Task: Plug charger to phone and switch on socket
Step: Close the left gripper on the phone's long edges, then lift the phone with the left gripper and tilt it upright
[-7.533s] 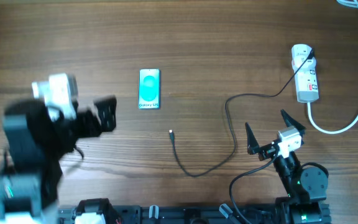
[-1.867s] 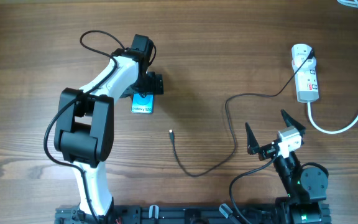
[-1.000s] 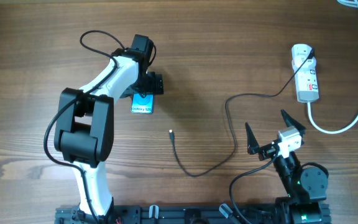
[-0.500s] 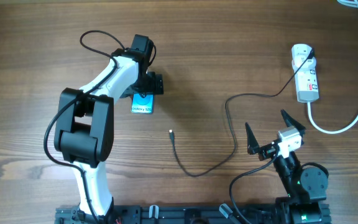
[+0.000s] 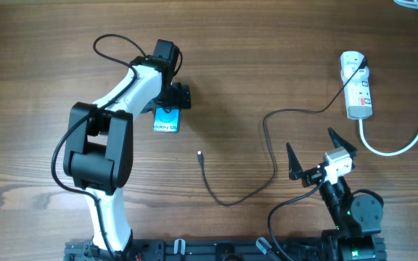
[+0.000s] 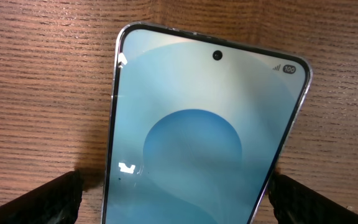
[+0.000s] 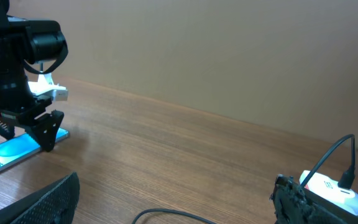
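Currently, phone [image 6: 197, 124] flat on wooden table [image 5: 267, 58], left of centre: pale cyan screen, darker blue disc, punch-hole camera, white lower band. Left gripper [image 5: 171, 104] fingers spread, straddling its sides. Right gripper [image 5: 316, 148] spread, empty, well apart.

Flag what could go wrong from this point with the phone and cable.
The left gripper straddles the phone, which sits skewed between its fingers; closing may twist or slide it. The charger's connector tip lies loose, apart from the phone, and its cable loops close to the open right gripper, so it might snag.
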### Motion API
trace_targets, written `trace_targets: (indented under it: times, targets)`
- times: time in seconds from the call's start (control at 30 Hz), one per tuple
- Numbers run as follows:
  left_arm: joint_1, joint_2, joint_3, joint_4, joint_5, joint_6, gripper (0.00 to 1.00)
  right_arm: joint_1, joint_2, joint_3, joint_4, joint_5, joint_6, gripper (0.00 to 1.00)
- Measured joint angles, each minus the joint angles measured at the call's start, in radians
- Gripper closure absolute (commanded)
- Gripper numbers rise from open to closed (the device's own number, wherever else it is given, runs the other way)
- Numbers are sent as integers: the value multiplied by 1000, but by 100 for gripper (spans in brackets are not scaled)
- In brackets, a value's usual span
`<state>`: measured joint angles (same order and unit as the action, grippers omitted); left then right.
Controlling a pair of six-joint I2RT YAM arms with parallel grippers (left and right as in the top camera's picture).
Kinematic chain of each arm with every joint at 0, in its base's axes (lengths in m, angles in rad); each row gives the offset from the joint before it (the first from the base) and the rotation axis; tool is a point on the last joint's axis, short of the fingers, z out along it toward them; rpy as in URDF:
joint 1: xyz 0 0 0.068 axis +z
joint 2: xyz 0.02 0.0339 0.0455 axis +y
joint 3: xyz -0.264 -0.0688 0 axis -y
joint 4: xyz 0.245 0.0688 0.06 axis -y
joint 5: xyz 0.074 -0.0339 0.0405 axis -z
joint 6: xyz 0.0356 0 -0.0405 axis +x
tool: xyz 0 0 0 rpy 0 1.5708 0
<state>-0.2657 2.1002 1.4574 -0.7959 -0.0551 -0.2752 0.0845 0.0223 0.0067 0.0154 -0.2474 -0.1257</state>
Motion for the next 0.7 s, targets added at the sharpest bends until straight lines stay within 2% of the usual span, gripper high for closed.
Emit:
trace_targets:
  times: [0.13, 0.17, 0.2, 0.23, 0.4, 0.47, 0.57, 0.7]
  targets:
    - [-1, 0, -7, 4, 1, 0, 12, 0, 0, 0, 0, 0, 0, 0]
    - [-1, -2, -8, 4, 1, 2, 12, 0, 0, 0, 0, 0, 0, 0]
    - [-1, -2, -9, 4, 1, 0, 2, 0, 0, 0, 0, 0, 0, 0]
    - [-1, -3, -10, 6, 0, 0, 0, 0, 0, 0, 0, 0, 0, 0]
    - [-1, -4, -15, 32, -3, 34, 1, 0, 0, 0, 0, 0, 0, 0]
    - [-1, -4, -15, 30, -3, 38, 6, 0, 0, 0, 0, 0, 0, 1]
    - [-1, -5, -14, 14, 0, 48, 27, 0, 0, 0, 0, 0, 0, 0]
    - [-2, -8, -15, -7, 0, 53, 35, 0, 0, 0, 0, 0, 0, 0]
